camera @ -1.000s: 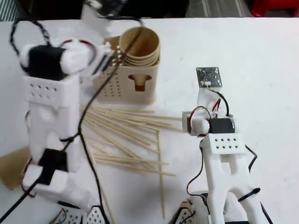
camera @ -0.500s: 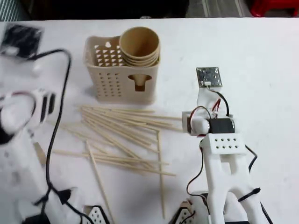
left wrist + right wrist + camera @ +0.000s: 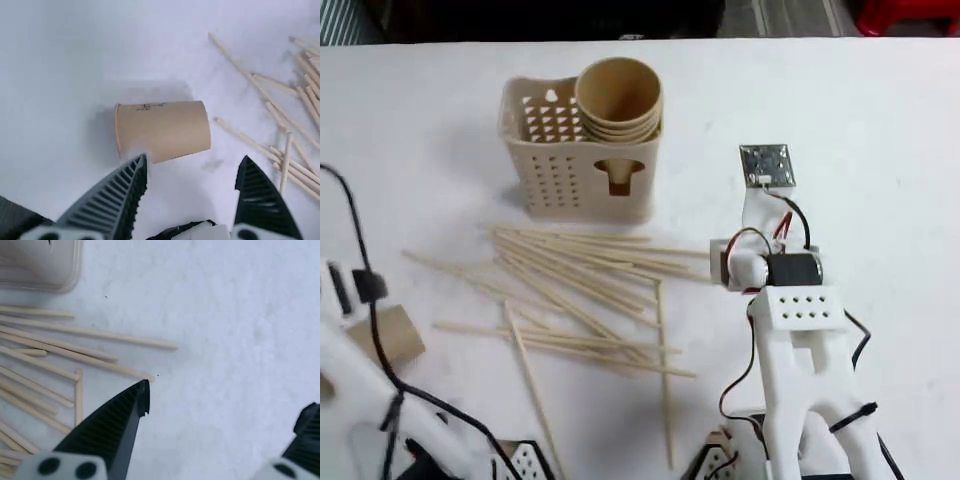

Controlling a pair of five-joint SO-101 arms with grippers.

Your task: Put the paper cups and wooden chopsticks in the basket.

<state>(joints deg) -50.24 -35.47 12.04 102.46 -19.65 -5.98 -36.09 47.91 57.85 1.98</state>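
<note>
"Left wrist view first: how did the left gripper (image 3: 194,162) stand?"

"Spread wide, with nothing between the jaws. It hung just over a paper cup (image 3: 162,131) that lay on its side on the table (image 3: 60,60). As far as I could tell, it wasn't touching the cup."

"And a second earlier?"

"In the high view the left arm (image 3: 350,400) was up at the basket (image 3: 560,190), its gripper at the rim beside the stack of cups (image 3: 620,95). Half a second later it was swinging off to the left. By this moment it had drawn back to the near left corner, above that lying cup (image 3: 388,335)."

"Did the stack shift?"

"No. It stood upright and nested in the basket's right-hand part, as before. I judged one delivery finished and the next pickup starting. That lone cup was the only one I could see loose on the table."

"The chopsticks?"

"The chopsticks (image 3: 580,290) lay scattered in front of the basket, between the two arms. None had moved, and I saw none inside the basket."

"And the right arm (image 3: 800,330)?"

"It hadn't stirred. The right gripper (image 3: 227,400) was parted as well, and empty. It sat low over bare table, just beside the ends of the nearest chopsticks."

"So where did that leave the task?"

"The cups were nearly done. The chopsticks were all still to go."
</note>
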